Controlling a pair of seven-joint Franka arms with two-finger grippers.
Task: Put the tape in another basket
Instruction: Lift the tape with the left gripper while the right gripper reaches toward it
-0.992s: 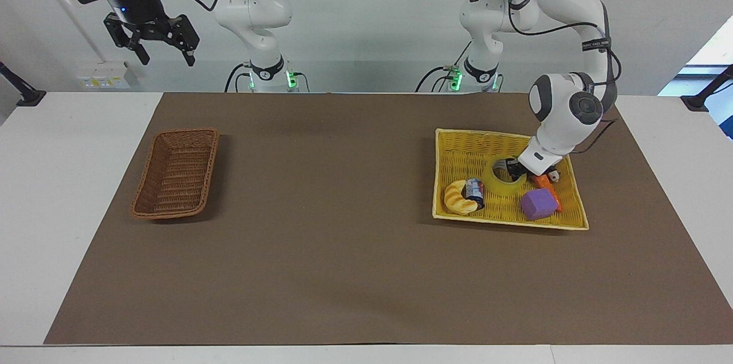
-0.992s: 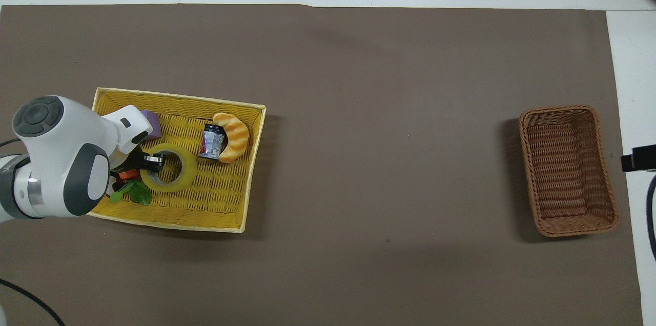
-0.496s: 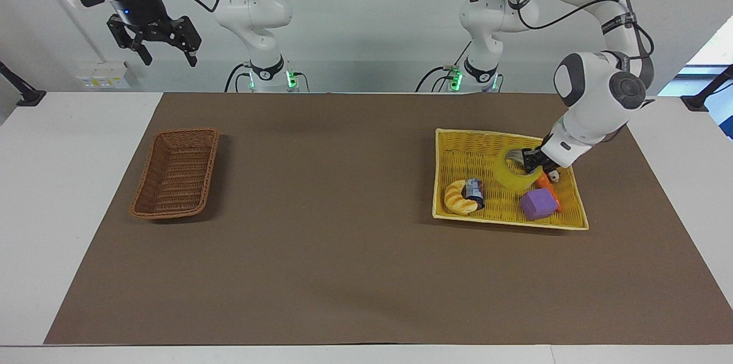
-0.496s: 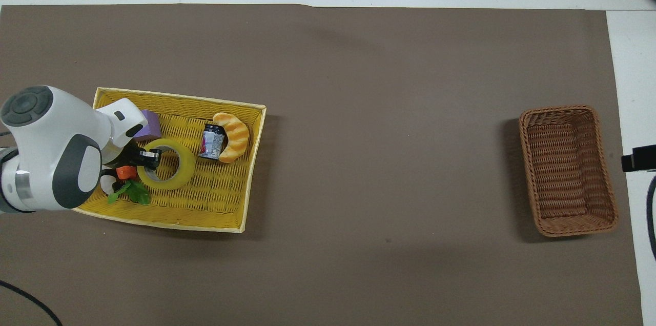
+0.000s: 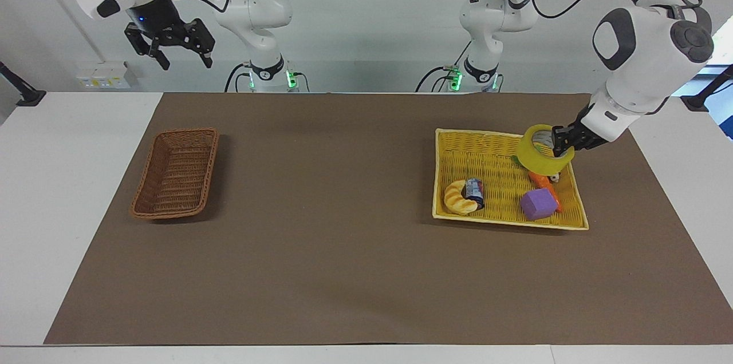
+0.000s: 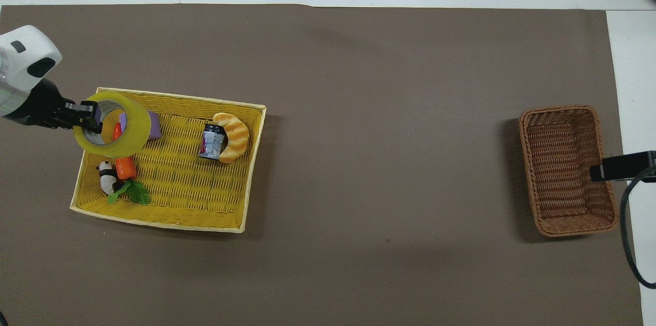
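Brown paper covers our bench (image 5: 343, 272). We have finished the pick and now face the carry. Our yellow woven tray (image 5: 458, 149) sits at the left arm's end, the narrow wicker basket (image 5: 176, 172) at the right arm's end. Our left end effector (image 5: 560, 143) clamps the glossy translucent tape (image 5: 537, 159) wall above the tray's corner. Right end effector (image 5: 178, 54) moves in, spread wide.

light: bright, even | shadows: soft, faint beside baskets | focus: sharp | glare: none
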